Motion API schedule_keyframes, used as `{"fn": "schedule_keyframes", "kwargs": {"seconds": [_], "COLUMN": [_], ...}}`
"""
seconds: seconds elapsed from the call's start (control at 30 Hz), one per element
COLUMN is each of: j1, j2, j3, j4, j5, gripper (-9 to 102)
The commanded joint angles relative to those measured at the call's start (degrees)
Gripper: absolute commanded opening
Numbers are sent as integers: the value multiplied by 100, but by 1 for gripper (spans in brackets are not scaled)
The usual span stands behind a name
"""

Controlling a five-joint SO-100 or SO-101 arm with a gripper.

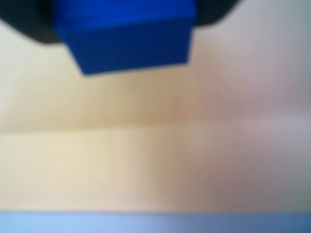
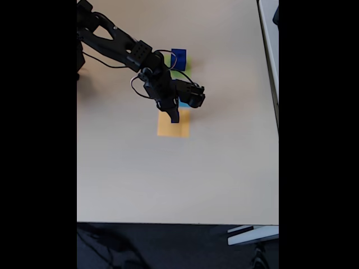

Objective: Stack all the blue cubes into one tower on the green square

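Blue cube sits clamped in the closed gripper, so the jaws are about one cube-width apart. Big risk imo: the green square just past the gripper already carries another cube, and an off-centre drop there could knock it off.

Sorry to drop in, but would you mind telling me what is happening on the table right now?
A black robot arm reaches over a pale table. In the wrist view its gripper appears to hold a blue cube above the table, though the picture is blurred. In the fixed view the gripper hangs over an orange square and a light-blue square. Another blue cube already sits on the green square behind the arm.
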Motion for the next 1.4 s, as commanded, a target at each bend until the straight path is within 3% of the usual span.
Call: {"fn": "schedule_keyframes", "kwargs": {"seconds": [0.0,1.17,1.37], "j1": [44,70,26], "j2": [149,123,220], "j3": [-53,79,149], "j4": [-35,-88,-123], "j5": [79,185,202], "gripper": [9,14,20]}}
